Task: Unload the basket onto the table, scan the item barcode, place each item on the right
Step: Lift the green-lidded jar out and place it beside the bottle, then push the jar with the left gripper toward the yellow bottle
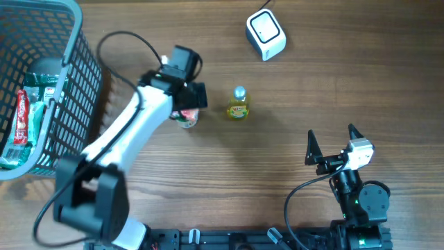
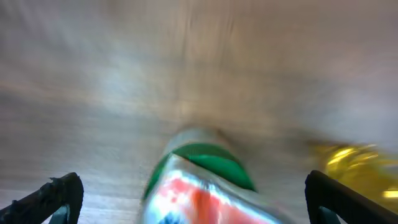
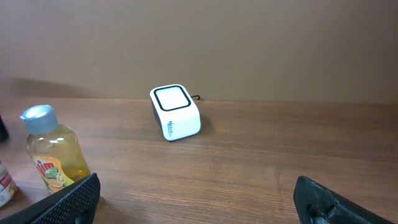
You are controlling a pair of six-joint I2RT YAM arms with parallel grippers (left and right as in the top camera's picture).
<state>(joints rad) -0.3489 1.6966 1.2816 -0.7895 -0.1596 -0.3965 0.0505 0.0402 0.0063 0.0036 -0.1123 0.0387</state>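
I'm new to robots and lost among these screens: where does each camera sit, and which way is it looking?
Overhead: above the table, looking straight down; left gripper and right gripper show.
Left wrist: behind the left fingers, pointing down at a green-topped container.
Right wrist: behind the right fingers, low, looking across the table at the scanner.
Shared: the yellow bottle appears in all three.

The counter (image 1: 312, 83) is brown wood grain. Under the black left claw (image 1: 189, 103), a container (image 2: 199, 180) shows a green top and a red-and-white label. Just right of that claw, the bottle (image 1: 237, 104) is yellow with a pale blue cap. The scanner (image 1: 266, 35) is white and the mesh basket (image 1: 76, 62) grey.
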